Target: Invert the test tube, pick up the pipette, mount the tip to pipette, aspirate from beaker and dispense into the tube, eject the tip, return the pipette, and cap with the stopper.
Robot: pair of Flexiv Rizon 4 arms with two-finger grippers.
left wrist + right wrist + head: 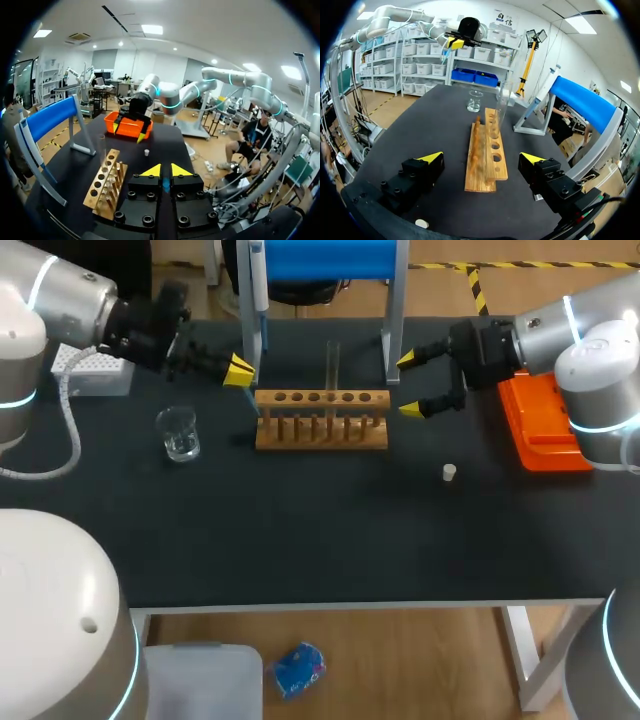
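The black table (pixel 320 540) fills most of the head view. My eye goes first to the two arms coming in over its left and right sides.

The left arm (pixel 70 300) enters from the upper left. The left gripper (pixel 238 371) hangs just left of the rack's left end. Its yellow tips are drawn close together with something blue between them, and the left wrist view shows it too.

The right arm (pixel 580 340) comes in from the upper right. The right gripper (pixel 410 385) sits just off the rack's right end, its fingers spread wide and holding nothing.

At the top centre stands the blue-topped pipette stand (pixel 320 258). To the right, under the right arm, lies the orange tray (pixel 535 430).

The wooden rack (pixel 322 425) lies crosswise in the upper middle of the frame, below the stand. The white tip box (pixel 85 368) is at the upper left, partly hidden by the left arm.

The pipette (pixel 258 280) hangs on the stand's left post. The test tube (pixel 333 365) stands upright in a hole near the rack's middle (I cannot tell which end is up).

The beaker (pixel 180 435) sits left of the rack, apart from it. The white stopper (pixel 450 472) lies alone on the table, lower right of the rack.
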